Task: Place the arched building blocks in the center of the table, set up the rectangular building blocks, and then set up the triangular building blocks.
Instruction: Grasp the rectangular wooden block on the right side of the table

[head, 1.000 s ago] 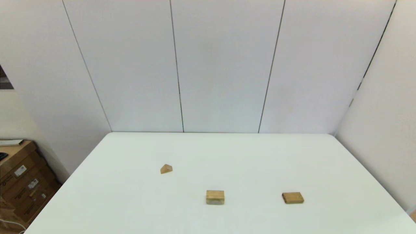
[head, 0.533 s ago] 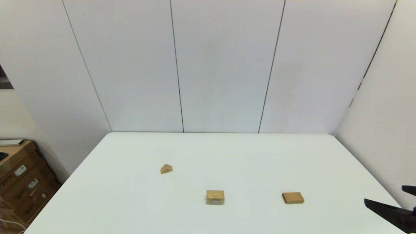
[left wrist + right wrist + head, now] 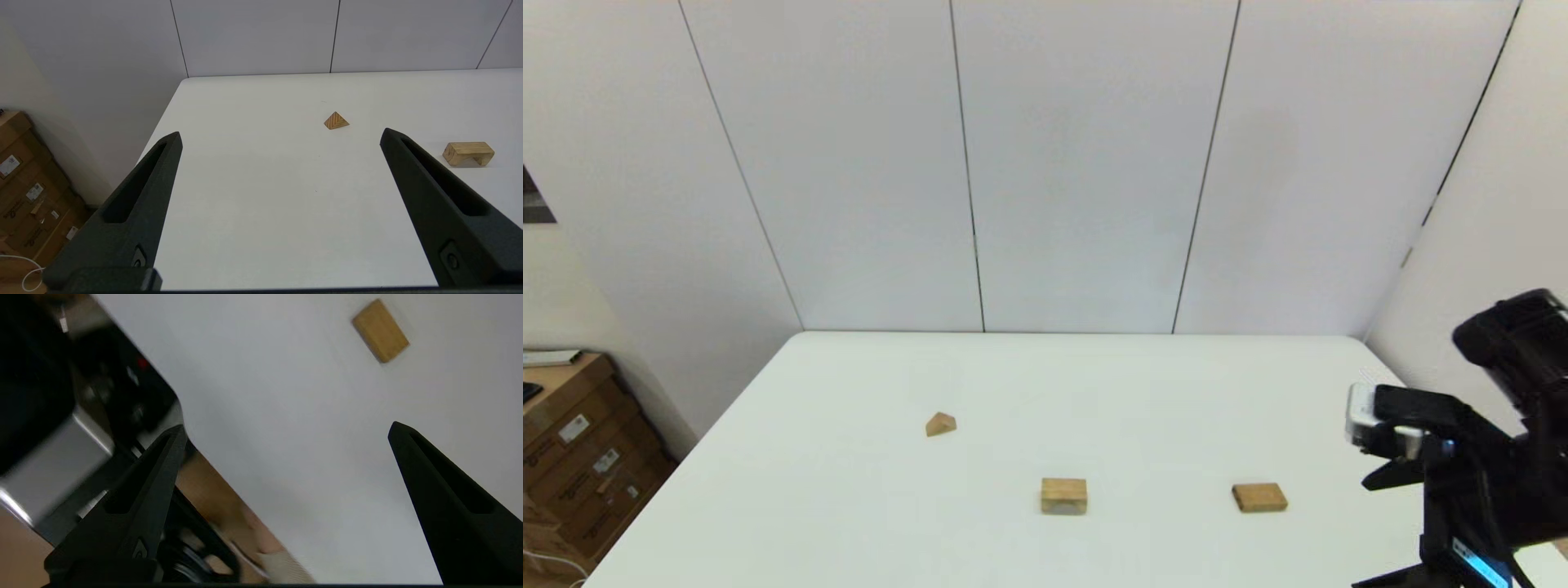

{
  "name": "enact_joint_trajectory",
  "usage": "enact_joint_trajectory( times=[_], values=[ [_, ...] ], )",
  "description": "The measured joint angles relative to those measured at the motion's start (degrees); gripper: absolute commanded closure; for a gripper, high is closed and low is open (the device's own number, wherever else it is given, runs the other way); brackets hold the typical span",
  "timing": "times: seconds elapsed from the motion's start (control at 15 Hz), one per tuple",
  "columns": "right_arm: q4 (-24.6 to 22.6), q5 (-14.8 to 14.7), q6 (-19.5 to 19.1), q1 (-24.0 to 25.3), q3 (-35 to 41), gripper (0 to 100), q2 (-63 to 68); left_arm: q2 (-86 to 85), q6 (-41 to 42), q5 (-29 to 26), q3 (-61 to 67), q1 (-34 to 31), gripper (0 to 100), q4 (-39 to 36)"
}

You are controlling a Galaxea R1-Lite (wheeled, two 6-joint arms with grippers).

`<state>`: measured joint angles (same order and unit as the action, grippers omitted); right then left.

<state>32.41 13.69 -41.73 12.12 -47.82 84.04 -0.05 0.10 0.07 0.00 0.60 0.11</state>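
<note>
Head view: the white table (image 3: 866, 523) carries three wooden blocks, all well apart. The triangular block (image 3: 940, 424) sits toward the left edge. The arched block (image 3: 1063, 496) lies near the middle of the front edge, and the rectangular block (image 3: 1259, 496) lies flat between it and the right edge. The right arm (image 3: 1486, 457) rises above the front right corner; its fingers are in view here. Cardboard boxes (image 3: 580, 465) stand on the floor beyond the left edge.

Left wrist view: the left gripper (image 3: 280, 136) hangs over the table near the left edge, fingers spread wide, holding nothing. The triangular block (image 3: 336, 121) and the arched block (image 3: 468, 153) lie ahead, nothing between.

Right wrist view: the right gripper (image 3: 286, 428) has its fingers wide apart and empty, above the front edge. The rectangular block (image 3: 380, 330) lies farther in. The robot's base under the edge is blurred.
</note>
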Motion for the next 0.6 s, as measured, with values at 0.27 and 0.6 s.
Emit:
enact_joint_trajectory(
  times=[0.27,0.6],
  values=[
    [1.5,-0.3,-14.1,1.5,-6.9,0,11.3,0.0,0.0,0.0,0.0,0.0,0,0.0],
    [7.5,-4.0,-30.6,2.7,-15.5,0,23.1,0.0,0.0,0.0,0.0,0.0,0,0.0]
  ],
)
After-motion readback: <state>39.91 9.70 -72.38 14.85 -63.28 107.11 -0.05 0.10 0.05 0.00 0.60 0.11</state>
